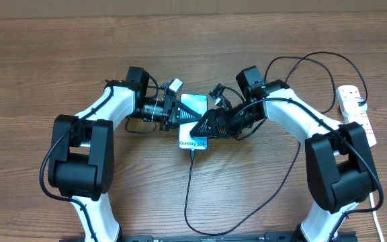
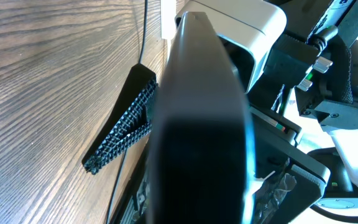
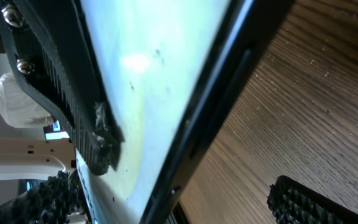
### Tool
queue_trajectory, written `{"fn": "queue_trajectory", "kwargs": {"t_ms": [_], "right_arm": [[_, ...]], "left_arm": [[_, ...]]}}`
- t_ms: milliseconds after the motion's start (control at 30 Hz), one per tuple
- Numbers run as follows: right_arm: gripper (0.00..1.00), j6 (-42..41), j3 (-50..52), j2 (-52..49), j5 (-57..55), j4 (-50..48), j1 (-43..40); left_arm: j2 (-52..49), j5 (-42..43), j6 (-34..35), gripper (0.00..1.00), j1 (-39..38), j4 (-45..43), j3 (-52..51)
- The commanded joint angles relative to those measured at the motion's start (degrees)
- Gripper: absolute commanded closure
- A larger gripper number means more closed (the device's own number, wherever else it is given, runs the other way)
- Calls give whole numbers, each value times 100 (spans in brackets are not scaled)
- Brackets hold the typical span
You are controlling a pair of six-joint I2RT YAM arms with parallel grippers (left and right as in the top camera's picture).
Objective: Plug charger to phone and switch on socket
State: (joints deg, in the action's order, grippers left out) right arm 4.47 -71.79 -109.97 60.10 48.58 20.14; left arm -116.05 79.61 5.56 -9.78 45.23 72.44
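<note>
Mid-table, left claw (image 1: 179,113) pinched on the left edge of slim teal-screened smartphone (image 1: 195,105) lettered "Galaxy S24"; right claw (image 1: 203,126) spread wide across it. Thin black charger cable (image 1: 187,188) meeting its near end. Far right, white power strip (image 1: 356,114).

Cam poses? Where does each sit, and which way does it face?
Overhead: above the table, facing down; left arm, right arm, phone, socket.
Left wrist: low, along the table; phone's dark edge close, a ridged finger beside.
Right wrist: tight on the phone's screen; own fingers straddle it.
Shared: phone in all three.
</note>
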Motion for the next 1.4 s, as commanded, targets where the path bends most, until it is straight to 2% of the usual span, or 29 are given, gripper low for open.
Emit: {"fn": "queue_trajectory", "kwargs": {"t_ms": [0,167,467,700,1367], "right_arm": [[0,4,-59,146,-13,-31,11],[0,-57,-59,146,-278,-31,11],[0,-922,-59,146,-1091,-295,11],[0,-1250,-59,146,-1119,-509,11],[0,-1325,-59,146,-1119,-369,11]], "left_arm": [[98,120,-129,96,-37,13,28],[98,74,-129,95,-37,13,28],[98,74,-131,96,-37,-7,28],[98,-83,-131,96,-37,-4,28],[98,-249,-133,96,-37,-9,28]]}}
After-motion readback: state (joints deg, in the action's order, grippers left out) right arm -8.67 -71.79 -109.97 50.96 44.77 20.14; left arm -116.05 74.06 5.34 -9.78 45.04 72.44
